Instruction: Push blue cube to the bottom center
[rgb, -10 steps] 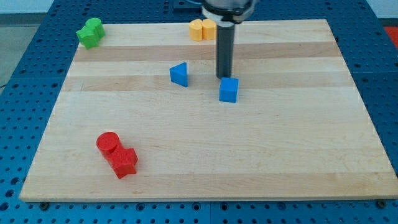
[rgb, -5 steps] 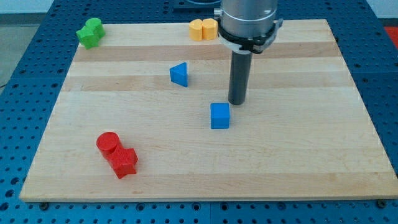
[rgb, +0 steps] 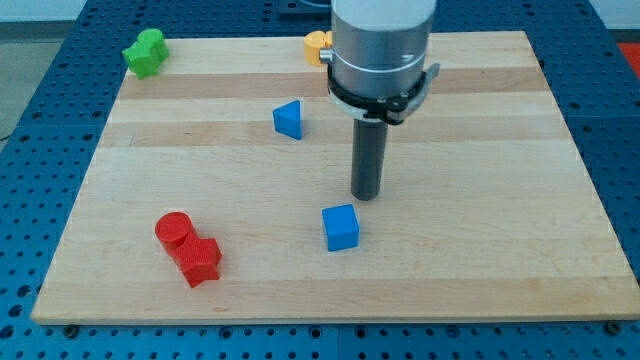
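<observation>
The blue cube (rgb: 341, 227) sits on the wooden board (rgb: 480, 240) a little below the middle of the view, slightly right of centre. My tip (rgb: 366, 195) stands just above and to the right of the cube, a small gap away from its upper right corner. The rod hangs from the large grey arm body at the view's top.
A blue triangular block (rgb: 289, 119) lies up and left of my tip. A red cylinder (rgb: 172, 230) and a red star-shaped block (rgb: 201, 261) touch at the lower left. A green block (rgb: 144, 52) sits at the top left corner. An orange block (rgb: 316, 46) shows beside the arm at the top.
The blue cube has slid down and to the left across the board. My tip has followed it downward, staying just above and to its right.
</observation>
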